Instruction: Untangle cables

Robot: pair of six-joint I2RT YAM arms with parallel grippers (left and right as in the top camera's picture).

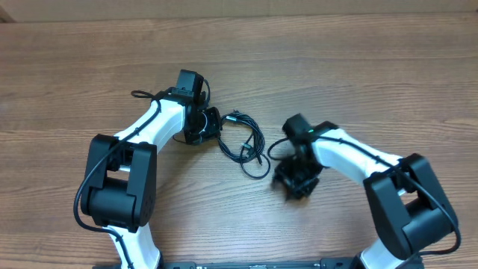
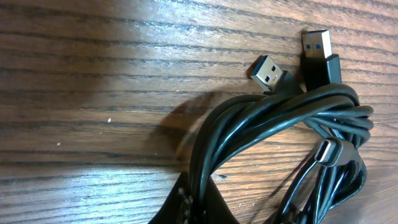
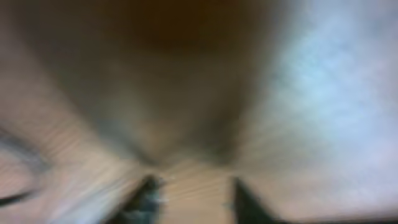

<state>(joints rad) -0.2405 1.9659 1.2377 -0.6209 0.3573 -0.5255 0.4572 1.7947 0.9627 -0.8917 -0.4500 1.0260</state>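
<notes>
L gripper (image 1: pixel 203 125): jaws together. In its wrist view the strands run straight into the fingertips (image 2: pixel 219 213), so it looks clamped on the cables (image 1: pixel 243 143) at the bundle's left end; can't tell how many strands it has. R gripper (image 1: pixel 296 183) sits just beside the bundle's right end, toward the table's near edge. Its wrist view is badly blurred, but two dark fingers (image 3: pixel 146 199) show w/ bare wood between, so apart & empty. Cables lie mid-table (image 1: pixel 75 60), well off every edge, coiled over each other, w/ two flat plugs (image 2: pixel 270 71) & a smaller plug (image 2: pixel 329 151) at the coil's rim. Risks, as I judge them: if L has more than one strand, a pull drags the whole coil & tightens the loops instead of freeing them. A plug could snag inside a loop. R could grab the same cable L holds, so nothing separates. Around: thick arm wires (image 1: pixel 139 95) loop near both grippers, close to the bundle, so easy to catch or mistake for it.
</notes>
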